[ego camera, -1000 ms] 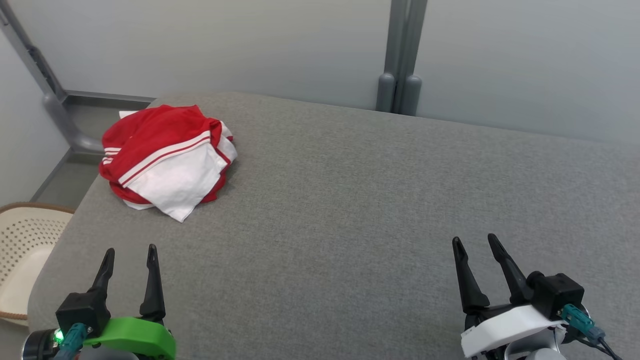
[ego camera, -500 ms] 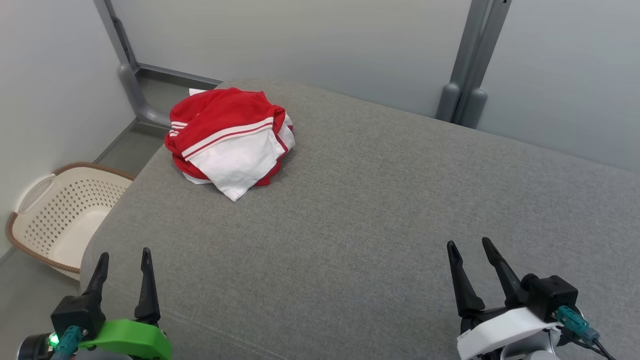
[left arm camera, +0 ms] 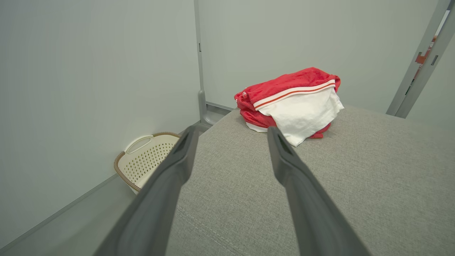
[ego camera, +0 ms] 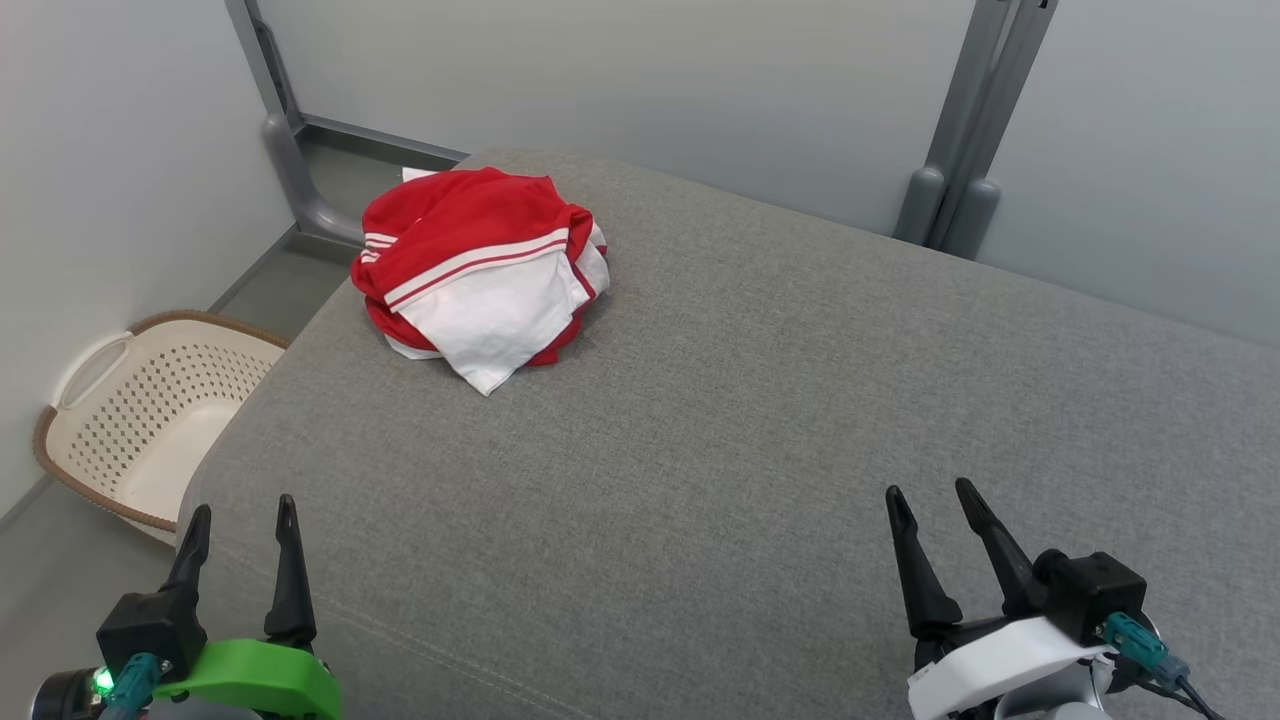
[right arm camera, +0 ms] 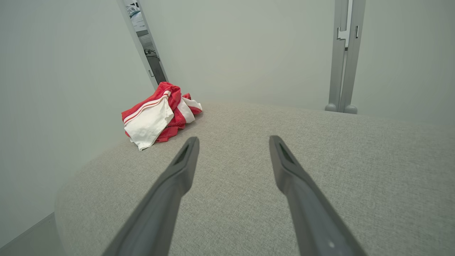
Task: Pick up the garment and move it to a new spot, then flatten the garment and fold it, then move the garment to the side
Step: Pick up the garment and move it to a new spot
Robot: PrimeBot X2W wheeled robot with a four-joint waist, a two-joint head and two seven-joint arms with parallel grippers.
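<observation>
The garment [ego camera: 480,275] is a red and white bundle with white stripes, heaped near the far left corner of the grey padded table [ego camera: 760,400]. It also lies ahead in the left wrist view [left arm camera: 291,103] and at the far left in the right wrist view [right arm camera: 156,115]. My left gripper [ego camera: 243,515] hovers open at the near left edge, well short of the garment, nothing between its fingers. My right gripper [ego camera: 928,496] stands open at the near right, far from the cloth, empty too.
A cream perforated laundry basket [ego camera: 140,415] with a brown rim sits on the floor left of the table, seen again in the left wrist view [left arm camera: 147,158]. Grey posts [ego camera: 960,130] and pale walls stand behind the table. The table's rounded left edge is near my left gripper.
The head camera has turned left, so the whole picture shifted right and the basket came more into view. The garment lies as before and both grippers stay open but have shifted a little.
</observation>
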